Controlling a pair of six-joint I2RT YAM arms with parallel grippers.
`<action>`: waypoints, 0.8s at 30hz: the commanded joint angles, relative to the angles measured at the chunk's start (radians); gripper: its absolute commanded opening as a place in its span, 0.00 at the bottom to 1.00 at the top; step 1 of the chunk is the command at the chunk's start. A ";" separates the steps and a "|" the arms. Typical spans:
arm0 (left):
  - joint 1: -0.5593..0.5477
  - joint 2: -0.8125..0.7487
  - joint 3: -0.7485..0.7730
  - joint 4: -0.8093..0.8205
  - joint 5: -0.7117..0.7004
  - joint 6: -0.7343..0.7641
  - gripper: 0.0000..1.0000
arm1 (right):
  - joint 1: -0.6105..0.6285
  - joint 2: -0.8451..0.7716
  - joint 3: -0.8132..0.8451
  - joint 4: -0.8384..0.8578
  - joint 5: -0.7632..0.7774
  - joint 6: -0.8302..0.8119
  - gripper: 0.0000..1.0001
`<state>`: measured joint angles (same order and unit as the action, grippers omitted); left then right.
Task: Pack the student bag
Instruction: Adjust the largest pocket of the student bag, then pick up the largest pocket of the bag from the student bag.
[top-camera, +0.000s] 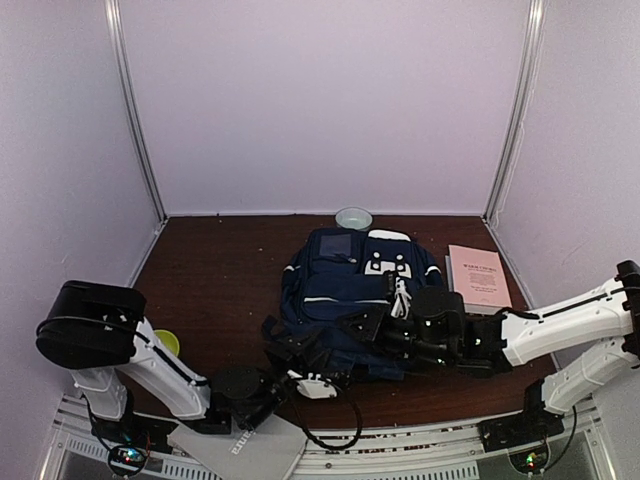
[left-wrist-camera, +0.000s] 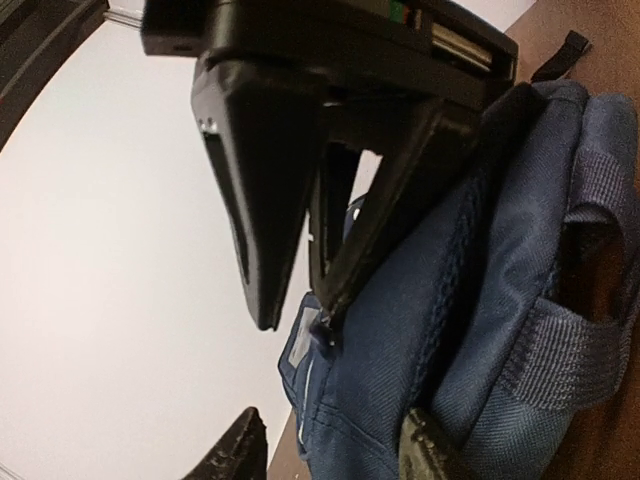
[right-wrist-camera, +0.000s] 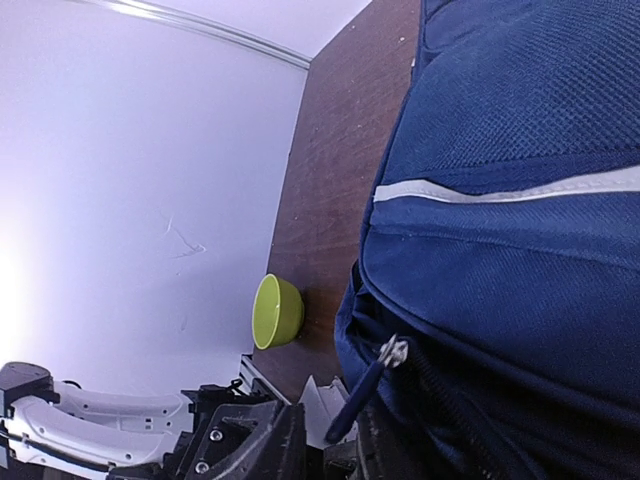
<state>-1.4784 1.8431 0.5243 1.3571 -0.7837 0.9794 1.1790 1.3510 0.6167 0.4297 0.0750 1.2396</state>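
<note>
First the brown table (top-camera: 210, 285), closed in by pale walls on three sides. On its middle, a little to the right, the backpack (top-camera: 335, 290): navy cloth with thin white stripes, lies flat, white-grey patches at the far end, near edge under both arms. Next the left arm (top-camera: 150, 365), white and black, stretched from the near left corner of the table toward the near left corner of the backpack. Opposite, the right arm (top-camera: 570, 325), stretched low from the right side, black wrist over the near right part of the backpack. At the near edge, under the left arm, a flat grey sheet (top-camera: 240, 450) with white letters, partly off the table top. Just beside the backpack, on the right, a pink book (top-camera: 478, 278), flat, cover up. Behind the left arm, near the left edge of the table, a green bowl (top-camera: 167, 343), half hidden in the top view, well apart from the backpack. At the back wall, near the far end of the backpack, a small pale bowl (top-camera: 353, 217). Then the left gripper (left-wrist-camera: 335, 455): fingertips (left-wrist-camera: 240, 455) spread wide, one of them at the blue cloth. Facing it closely, the right gripper (left-wrist-camera: 297, 315): fingers only a little apart, tips at the zip of the backpack. Smallest, the zip tab (right-wrist-camera: 365, 390), a blue strip on a metal ring, hanging with its end between the right fingers; cannot tell whether pinched or only touching.
</note>
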 joint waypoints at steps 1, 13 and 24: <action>0.028 -0.131 0.028 -0.213 0.043 -0.321 0.48 | 0.011 -0.056 0.024 -0.117 0.020 -0.069 0.28; 0.172 -0.322 0.020 -0.829 0.716 -0.855 0.36 | -0.016 -0.160 0.207 -0.622 -0.284 -0.528 0.45; 0.189 -0.348 0.069 -0.915 0.845 -0.935 0.38 | -0.125 -0.212 0.279 -1.080 -0.235 -0.973 0.37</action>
<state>-1.2964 1.5105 0.5465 0.4946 0.0006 0.0986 1.0996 1.1294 0.9539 -0.5045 -0.1383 0.4507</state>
